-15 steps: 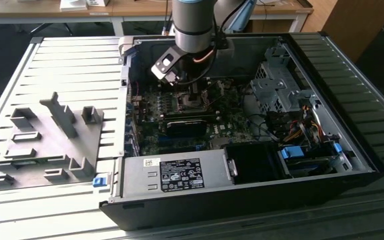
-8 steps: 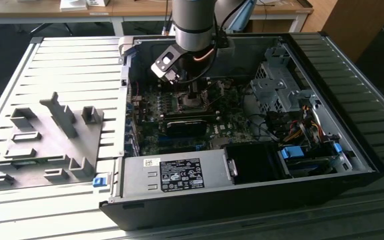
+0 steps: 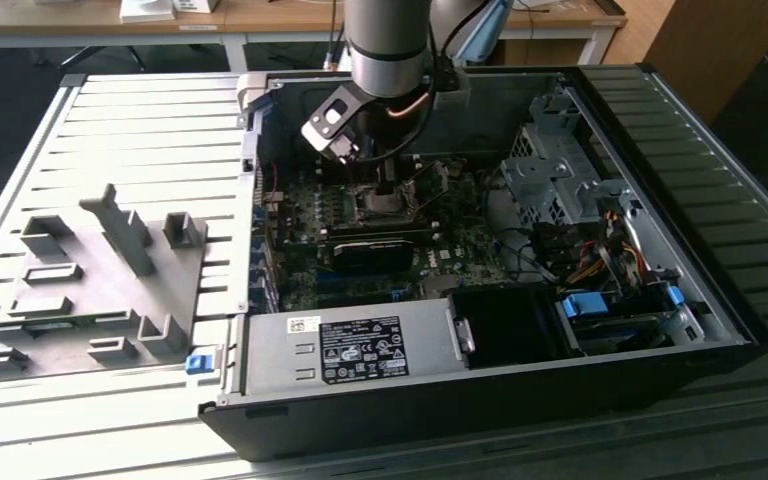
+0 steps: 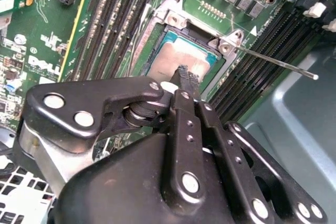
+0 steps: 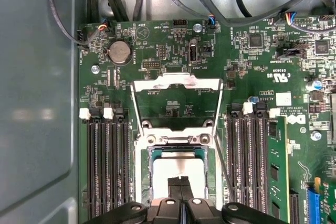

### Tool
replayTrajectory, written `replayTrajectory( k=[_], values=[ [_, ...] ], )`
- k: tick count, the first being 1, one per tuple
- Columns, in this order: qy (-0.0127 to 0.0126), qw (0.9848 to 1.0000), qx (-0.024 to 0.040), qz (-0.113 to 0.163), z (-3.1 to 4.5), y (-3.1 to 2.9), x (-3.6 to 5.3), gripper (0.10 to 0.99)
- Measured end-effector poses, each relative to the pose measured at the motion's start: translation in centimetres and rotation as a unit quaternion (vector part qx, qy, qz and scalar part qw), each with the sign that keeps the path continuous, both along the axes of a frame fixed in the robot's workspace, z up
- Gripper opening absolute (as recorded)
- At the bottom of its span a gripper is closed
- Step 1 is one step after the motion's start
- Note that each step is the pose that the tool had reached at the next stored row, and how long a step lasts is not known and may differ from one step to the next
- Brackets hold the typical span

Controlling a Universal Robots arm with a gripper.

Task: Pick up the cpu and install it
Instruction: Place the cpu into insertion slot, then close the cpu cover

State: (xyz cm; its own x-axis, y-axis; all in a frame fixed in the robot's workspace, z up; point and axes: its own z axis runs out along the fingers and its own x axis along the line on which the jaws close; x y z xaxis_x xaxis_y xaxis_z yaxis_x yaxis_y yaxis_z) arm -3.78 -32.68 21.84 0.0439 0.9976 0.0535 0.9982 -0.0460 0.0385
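The cpu [image 5: 164, 174] lies flat in the socket [image 5: 140, 153], with the hinged frame [image 5: 176, 83] swung open. The claw [image 5: 180, 183] stands directly over the cpu's middle, tips pressed together and holding nothing, at or just above its metal top.

Arm [image 3: 387, 45]: one, grey cylindrical segment, entering at the top of the exterior view, near vertical, pointing down.
Wrist [image 3: 381, 100]: black, carrying a block angled off toward the exterior view's left.
Claw [image 3: 384, 190] [image 4: 186, 75]: black, two-fingered, linkage bars pinned with silver rivets, aimed straight down.
Fingers [image 5: 174, 188]: slim, parallel, drawn together, only a hairline seam between them in both wrist views; tips level.
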Motion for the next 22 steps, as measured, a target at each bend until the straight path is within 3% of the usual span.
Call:
replayTrajectory(
  k=[16,22],
  values=[
    [0.0004,1.0,0.0001,0.0,1.75,0.0,0.0,0.106],
    [0.0007,1.0,0.0002,0.0,3.43,0.0,0.0,0.106]
  ],
)
